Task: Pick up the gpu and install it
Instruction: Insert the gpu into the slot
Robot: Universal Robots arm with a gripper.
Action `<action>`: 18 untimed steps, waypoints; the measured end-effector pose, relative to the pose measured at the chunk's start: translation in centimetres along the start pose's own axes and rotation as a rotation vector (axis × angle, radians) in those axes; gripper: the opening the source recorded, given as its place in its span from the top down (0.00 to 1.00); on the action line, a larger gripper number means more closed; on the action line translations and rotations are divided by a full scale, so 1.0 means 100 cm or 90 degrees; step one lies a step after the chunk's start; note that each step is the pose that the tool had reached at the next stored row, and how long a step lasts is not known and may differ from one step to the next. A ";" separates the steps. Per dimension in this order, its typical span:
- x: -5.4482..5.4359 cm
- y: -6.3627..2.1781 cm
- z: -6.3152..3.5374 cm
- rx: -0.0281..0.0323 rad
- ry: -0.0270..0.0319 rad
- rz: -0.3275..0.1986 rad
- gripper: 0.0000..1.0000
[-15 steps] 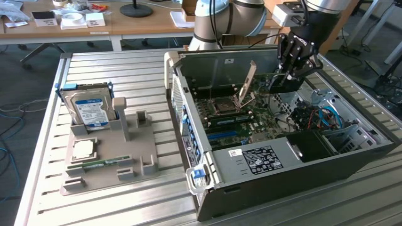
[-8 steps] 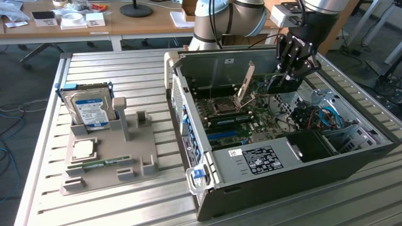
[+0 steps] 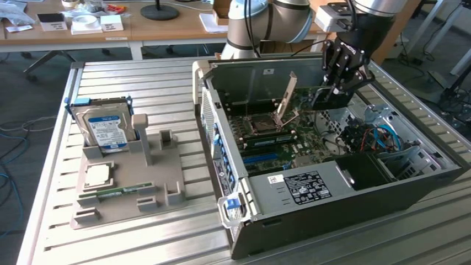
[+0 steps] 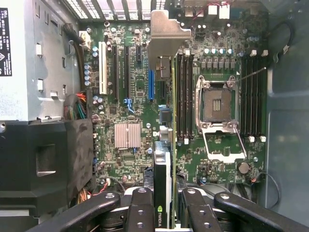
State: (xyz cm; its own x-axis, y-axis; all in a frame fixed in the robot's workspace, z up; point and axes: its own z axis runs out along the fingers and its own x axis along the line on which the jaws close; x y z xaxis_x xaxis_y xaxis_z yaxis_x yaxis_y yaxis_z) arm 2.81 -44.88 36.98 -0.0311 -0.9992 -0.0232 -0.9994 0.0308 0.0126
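Now | black pincer (image 4: 166, 205) clamps thin flat dark gpu (image 4: 162, 166) | above green motherboard (image 4: 126, 159)

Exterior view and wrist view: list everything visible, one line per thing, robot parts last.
gpu: one, dark with a pale metal bracket, held edge-on over the motherboard inside the case.
computer case: one, dark grey, side open, on the table at the exterior view's right.
motherboard: one, green, inside the case.
processor socket: one, silver, on the motherboard, cover raised.
hard drive: one, silver with blue-white label, upright in the holder.
memory stick: one, green, lying on the holder.
holder: one, grey, on the table at the exterior view's left.
table: one, silver, slatted.
arm: one, silver-grey, behind the case.
pincer: one, black, shut on the gpu.
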 end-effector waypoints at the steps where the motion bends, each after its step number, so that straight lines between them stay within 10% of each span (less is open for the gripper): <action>1: 0.000 0.0005 0.0000 0.0000 0.0000 0.000 0.73; 18: 0.001 0.0098 0.0128 0.0000 0.0000 0.000 0.73</action>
State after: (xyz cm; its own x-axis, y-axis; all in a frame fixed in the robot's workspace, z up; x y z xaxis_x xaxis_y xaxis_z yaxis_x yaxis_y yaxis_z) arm 1.81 -44.87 35.72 -0.0310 -0.9992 -0.0232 -0.9994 0.0308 0.0126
